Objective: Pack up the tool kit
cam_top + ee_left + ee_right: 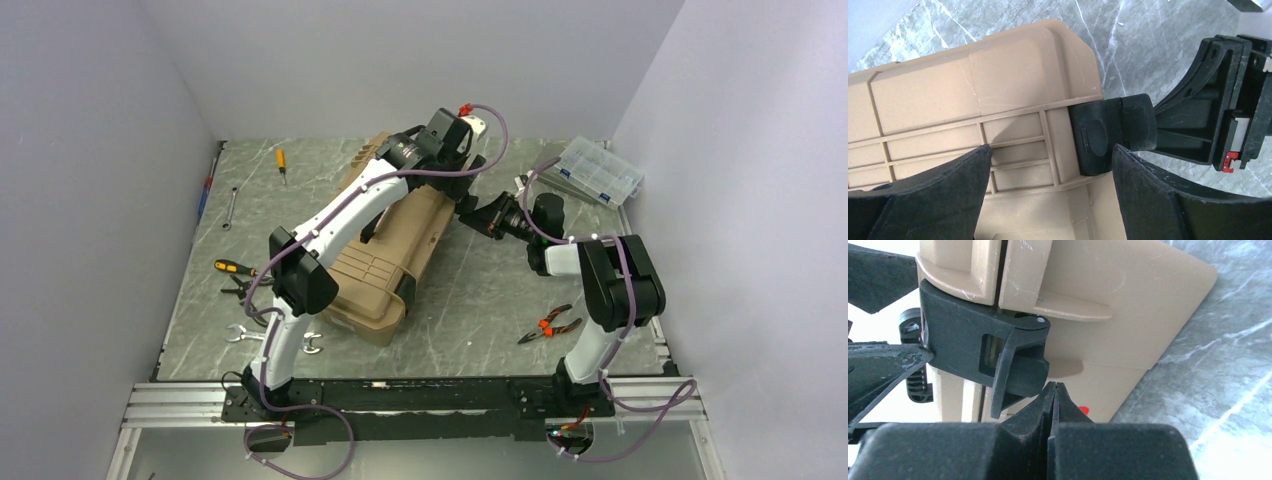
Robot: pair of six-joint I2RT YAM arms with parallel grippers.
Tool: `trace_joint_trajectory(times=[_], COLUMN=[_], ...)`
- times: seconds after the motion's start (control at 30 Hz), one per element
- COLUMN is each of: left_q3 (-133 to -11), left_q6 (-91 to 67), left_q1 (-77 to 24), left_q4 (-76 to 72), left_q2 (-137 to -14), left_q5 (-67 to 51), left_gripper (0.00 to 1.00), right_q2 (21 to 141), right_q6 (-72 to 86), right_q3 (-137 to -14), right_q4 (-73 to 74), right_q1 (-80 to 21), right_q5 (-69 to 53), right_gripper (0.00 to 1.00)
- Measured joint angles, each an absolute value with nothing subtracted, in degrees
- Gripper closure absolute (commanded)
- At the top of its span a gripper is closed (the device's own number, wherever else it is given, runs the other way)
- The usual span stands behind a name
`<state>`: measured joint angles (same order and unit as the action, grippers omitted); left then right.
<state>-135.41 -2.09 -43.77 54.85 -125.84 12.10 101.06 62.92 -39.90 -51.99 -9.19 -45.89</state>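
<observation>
On my overhead feed the bench carries the tan toolbox left of centre. It lies slantwise with its lid shut, one end toward the arm bases and the other toward the back wall. I have the left tool reaching over that far end with its jaws spread wide. Its wrist view shows one of its fingers over the ribbed tan side and the other just beside the black latch, so the box corner sits in the gap and nothing is gripped. The right tool comes at the same end from the right side. It is clenched tight with nothing between its jaws, and its tips are tucked just under the flap of the latch, touching it or very nearly so. A clear case sits well apart in the far right corner. Hand tools lie loose on the bench: orange-handled pliers near the right arm's base, a yellow-and-black screwdriver just left of the box, and two wrenches near the left arm's base.
</observation>
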Motion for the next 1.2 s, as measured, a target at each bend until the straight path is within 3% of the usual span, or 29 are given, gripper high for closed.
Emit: trace_joint_trajectory(times=[0.1, 0.3, 0.5, 0.63, 0.77, 1.0, 1.2], left_q3=[-134.1, -133.36, -132.73, -132.64, -132.46, -131.7, -131.61], left_q6=[-2.72, -2.87, -2.85, -2.76, -2.42, -0.93, -0.58], left_q1=[-43.77, -43.75, -43.59, -43.59, -43.59, -43.42, -43.31], left_q4=[53.58, 51.88, 50.83, 50.78, 50.72, 50.63, 50.76], left_q2=[-125.27, -125.01, -125.03, -125.01, -124.97, -124.68, -124.68], left_q5=[12.14, 11.94, 11.92, 11.92, 11.92, 12.97, 13.47], left_gripper=[0.19, 0.31, 0.34, 0.34, 0.34, 0.35, 0.35], right_q2=[98.39, 91.68, 86.19, 82.26, 78.61, 78.37, 85.67], right_q6=[59.77, 53.45, 47.37, 43.38, 40.47, 37.65, 37.74], right_q3=[-39.9, -40.36, -43.42, -46.13, -49.71, -54.33, -53.93], right_q4=[-47.27, -37.89, -24.97, -17.21, -13.1, -10.41, -10.07], right_q1=[-9.19, -9.39, -9.32, -9.15, -9.39, -11.55, -13.82], right_q5=[-43.97, -39.42, -32.88, -28.23, -25.85, -23.77, -22.35], right_gripper=[1.0, 0.89, 0.86, 0.88, 1.0, 1.0, 1.0])
